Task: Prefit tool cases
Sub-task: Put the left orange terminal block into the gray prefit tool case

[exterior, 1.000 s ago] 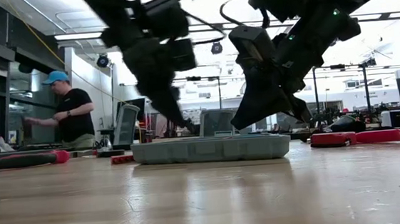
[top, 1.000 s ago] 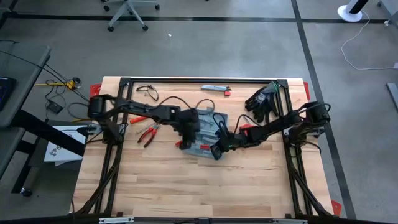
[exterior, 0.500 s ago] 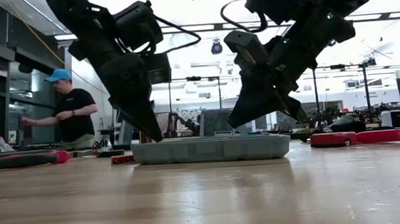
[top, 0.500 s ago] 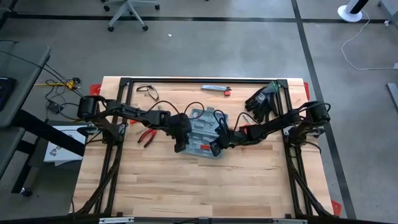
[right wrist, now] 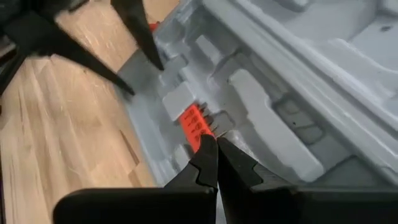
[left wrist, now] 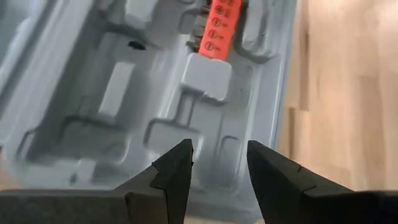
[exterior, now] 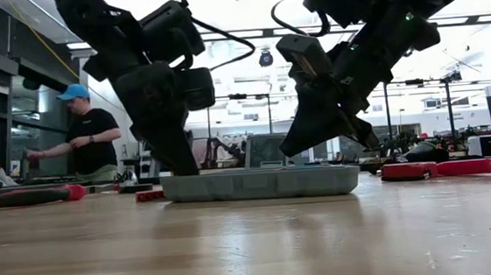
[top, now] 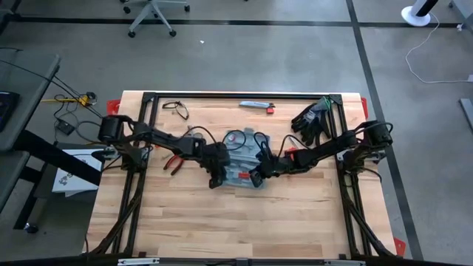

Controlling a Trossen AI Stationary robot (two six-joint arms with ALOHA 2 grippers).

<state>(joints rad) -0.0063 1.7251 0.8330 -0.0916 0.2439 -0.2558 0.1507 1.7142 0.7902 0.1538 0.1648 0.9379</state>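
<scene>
The grey-blue tool case (top: 240, 157) lies open and flat on the table's middle, its moulded recesses up; it also shows in the low view (exterior: 262, 184). A red bit strip (left wrist: 221, 25) sits in one recess. My left gripper (left wrist: 217, 163) is open, pointing down over the case's left near edge (top: 216, 176). My right gripper (right wrist: 211, 154) is shut, slanting down onto the case's near right part (top: 256, 176), its tips at the red strip (right wrist: 194, 126). My right gripper's shut fingertips (right wrist: 207, 144) meet the end of the red bit strip (right wrist: 198, 132) in its recess, slanting down from the table's right. Whether they pinch it or press on it, I cannot tell. Whether my left gripper touches the case cannot be told.
Red pliers (top: 175, 160) lie left of the case, a red-handled tool (top: 293, 154) right of it. Black gloves (top: 312, 118), a slim grey bar (top: 256, 105) and a dark cord loop (top: 174, 109) lie along the far edge. A person (exterior: 88, 141) stands beyond the table.
My left gripper has gone from over the case's middle toward the table's left and near edge and down to the case's left near edge.
</scene>
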